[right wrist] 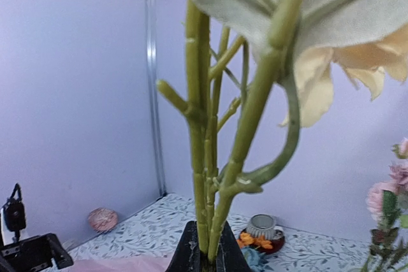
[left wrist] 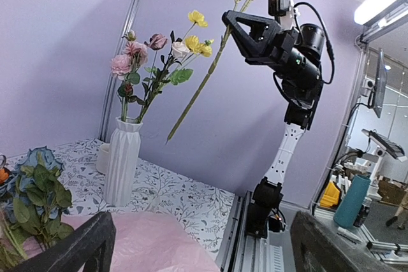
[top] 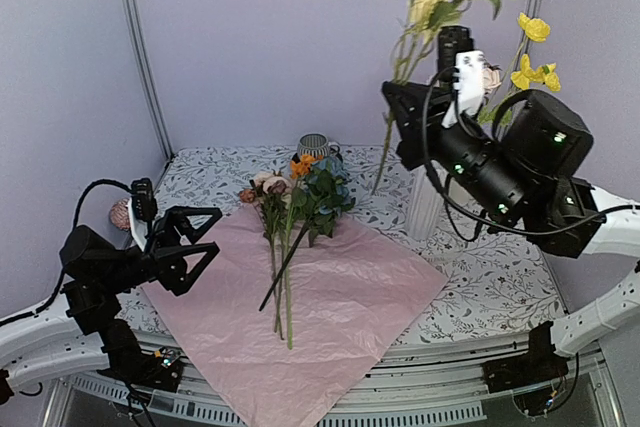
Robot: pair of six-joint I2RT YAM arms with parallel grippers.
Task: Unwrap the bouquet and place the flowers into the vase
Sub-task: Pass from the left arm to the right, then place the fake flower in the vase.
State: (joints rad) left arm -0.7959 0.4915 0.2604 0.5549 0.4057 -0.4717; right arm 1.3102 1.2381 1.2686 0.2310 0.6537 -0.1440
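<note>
yellow rose stem (right wrist: 199, 132) up in the air at right, clenched below its blooms by right gripper (right wrist: 207, 256) | vase (left wrist: 122, 164) upright on the right, holding pink and yellow blooms | other flowers (top: 300, 197) lying on flat pink paper (top: 340, 317) | left gripper (top: 212, 234) spread wide, empty, over paper's left edge

A striped grey cup (top: 316, 145) stands at the back of the floral-patterned worktop (top: 500, 287). A pink ball (top: 120, 214) lies near the left edge.
</note>
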